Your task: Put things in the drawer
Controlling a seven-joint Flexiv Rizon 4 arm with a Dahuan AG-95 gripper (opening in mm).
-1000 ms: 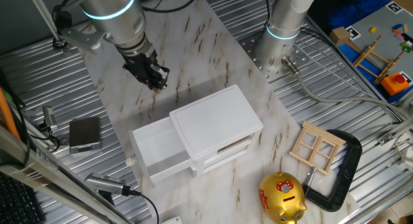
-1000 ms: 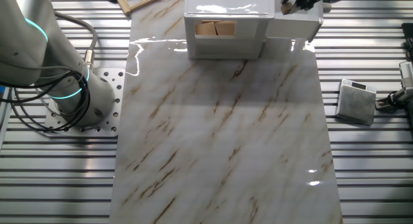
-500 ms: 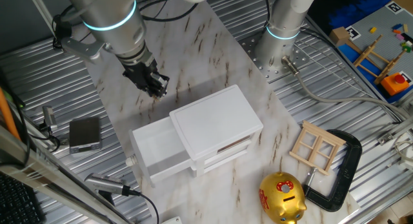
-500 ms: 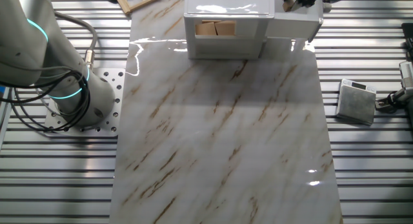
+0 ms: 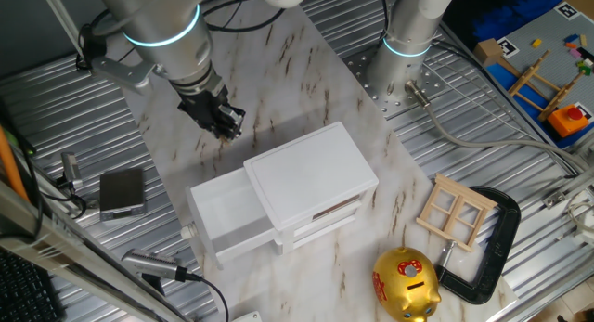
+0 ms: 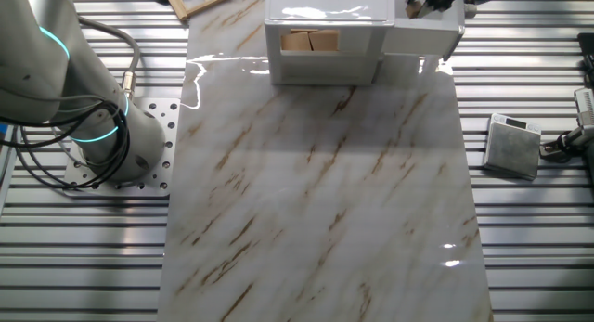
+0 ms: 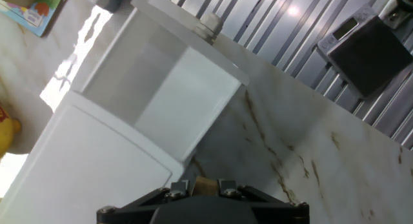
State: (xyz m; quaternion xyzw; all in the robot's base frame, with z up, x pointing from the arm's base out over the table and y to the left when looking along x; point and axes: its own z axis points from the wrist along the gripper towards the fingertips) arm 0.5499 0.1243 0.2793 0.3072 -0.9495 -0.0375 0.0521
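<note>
compared with half a second ago the claw [image 5: 223,121] has hardly moved, and it stays up over the marble table [image 5: 306,62] just behind the cabinet [image 5: 311,178], with the small brown block [image 7: 205,184] clamped between its fingers as the hand view shows. the top drawer [image 5: 227,220] stands pulled out and nothing is seen inside it, its knob [image 7: 210,25] at the far front edge. free marble lies between the claw and the drawer's rim, and a grey box [image 5: 122,192] sits well apart on the metal slats.
</note>
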